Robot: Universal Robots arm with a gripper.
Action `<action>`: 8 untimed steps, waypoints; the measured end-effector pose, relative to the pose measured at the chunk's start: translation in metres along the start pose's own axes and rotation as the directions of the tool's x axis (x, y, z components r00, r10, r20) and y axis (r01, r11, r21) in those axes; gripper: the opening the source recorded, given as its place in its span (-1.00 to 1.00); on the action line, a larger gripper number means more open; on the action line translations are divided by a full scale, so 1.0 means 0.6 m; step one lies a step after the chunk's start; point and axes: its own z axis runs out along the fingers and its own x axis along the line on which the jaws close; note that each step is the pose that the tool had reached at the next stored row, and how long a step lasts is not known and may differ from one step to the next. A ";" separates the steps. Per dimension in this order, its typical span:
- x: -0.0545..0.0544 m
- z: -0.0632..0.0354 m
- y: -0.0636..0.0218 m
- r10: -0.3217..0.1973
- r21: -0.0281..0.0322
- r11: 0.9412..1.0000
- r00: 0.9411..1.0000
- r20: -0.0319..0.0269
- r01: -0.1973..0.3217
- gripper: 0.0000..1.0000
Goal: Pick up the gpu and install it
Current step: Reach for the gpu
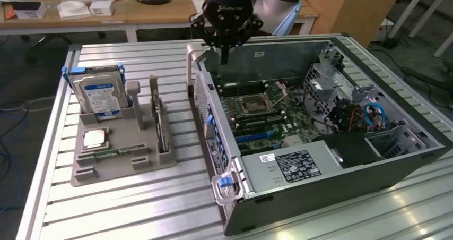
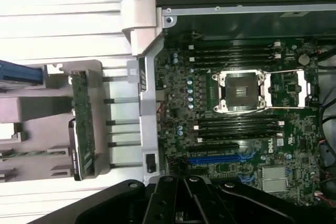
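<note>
The gpu (image 1: 160, 122) stands on its long edge in a slot of the grey holder (image 1: 134, 168), on the exterior view's left of the open computer case (image 1: 283, 168). In the wrist view the gpu (image 2: 82, 124) shows as a thin green board edge in that holder. My black gripper (image 1: 225, 58) hangs above the case's far wall, well apart from the gpu, its fingers shut with nothing between them. The gripper (image 2: 182, 195) also shows in the wrist view as dark fingers pressed together over the motherboard (image 2: 236, 108).
A silver hard drive (image 1: 103, 93) with blue rails stands in the holder's far end, with a square chip (image 1: 94, 138) and a memory stick (image 1: 113, 154) lying nearer. Inside the case, a blue slot (image 2: 215, 158) sits near the socket (image 2: 240, 91). All stands on a slatted metal table (image 1: 134, 208).
</note>
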 end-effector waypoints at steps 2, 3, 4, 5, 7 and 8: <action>0.010 0.000 -0.001 -0.002 0.000 1.000 1.000 0.000 0.002 -0.80; 0.015 0.000 -0.001 -0.004 0.000 1.000 1.000 0.000 0.004 -0.80; 0.020 0.000 -0.002 -0.005 0.000 1.000 1.000 0.000 0.005 -0.80; 0.025 -0.001 -0.002 -0.007 0.000 1.000 1.000 0.000 0.007 -0.80; 0.035 -0.001 -0.003 -0.011 0.000 1.000 1.000 0.000 0.011 -0.80; 0.040 -0.001 -0.003 -0.013 0.000 1.000 1.000 -0.001 0.013 -0.80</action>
